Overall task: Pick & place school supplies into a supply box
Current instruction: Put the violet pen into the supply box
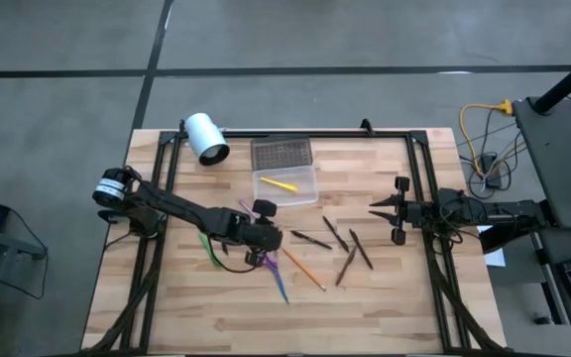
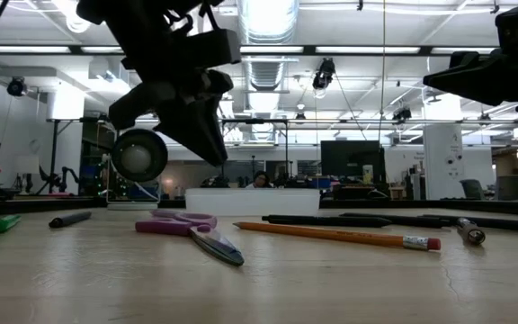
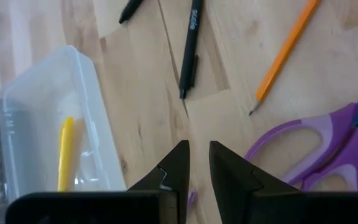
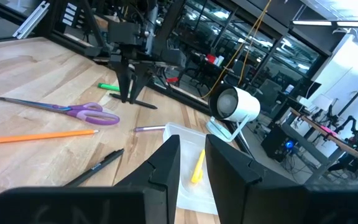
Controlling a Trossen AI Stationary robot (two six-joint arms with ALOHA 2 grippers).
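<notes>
My left gripper point(image 1: 266, 236) hovers above the tabletop point(image 1: 365, 297), fingers point(image 3: 178, 167) a narrow gap apart, holding nothing. The purple scissors point(image 3: 319, 146) lie just beside them, away from the box point(image 1: 285, 184), long axis slanting across the fingers' line. Right gripper point(image 1: 390, 210) waits farther off at the right edge, fingers slightly apart, empty. One yellow marker point(image 1: 280, 183) is already in the box.

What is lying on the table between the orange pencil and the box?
In the left wrist view, a black pen lies on bare wood between the orange pencil and the clear box.
</notes>
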